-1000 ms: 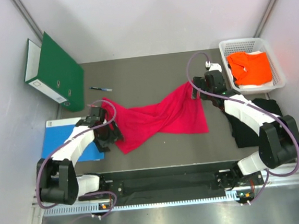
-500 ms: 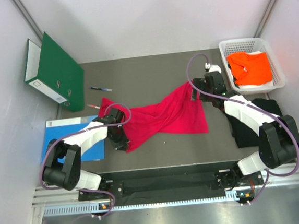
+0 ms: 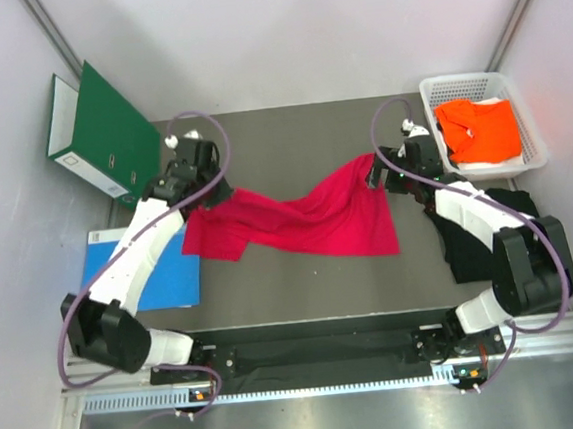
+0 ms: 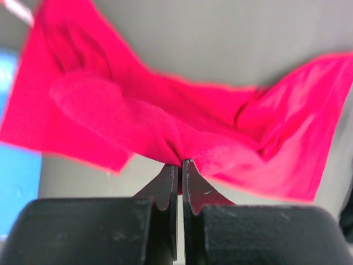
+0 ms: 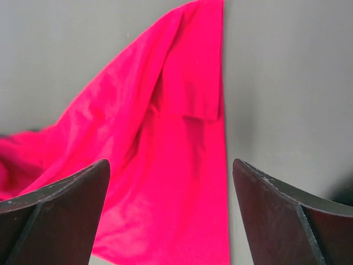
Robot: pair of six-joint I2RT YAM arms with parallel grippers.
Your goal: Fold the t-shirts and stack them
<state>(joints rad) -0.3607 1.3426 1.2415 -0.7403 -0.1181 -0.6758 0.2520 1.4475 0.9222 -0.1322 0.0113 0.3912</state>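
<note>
The crimson red t-shirt (image 3: 307, 221) lies twisted across the middle of the grey table. My left gripper (image 3: 216, 189) is shut on a bunched fold at its far-left end; in the left wrist view the fingertips (image 4: 180, 165) pinch red cloth (image 4: 165, 121) lifted off the table. My right gripper (image 3: 375, 175) stands open over the shirt's far-right corner, and the right wrist view shows the red cloth (image 5: 165, 138) lying flat between the wide-apart fingers (image 5: 83, 190), untouched. The orange t-shirt (image 3: 475, 126) sits in the basket. The black t-shirt (image 3: 470, 244) lies at the right, partly under my right arm.
A white basket (image 3: 426, 87) stands at the back right corner. A green binder (image 3: 104, 135) leans at the back left. A flat blue sheet (image 3: 161, 276) lies at the left front, partly under the left arm and the red shirt's edge.
My left gripper shut on the red shirt's left end and carried it away from the near edge toward the back left, stretching the cloth. The right gripper stayed open near the far-right corner.
</note>
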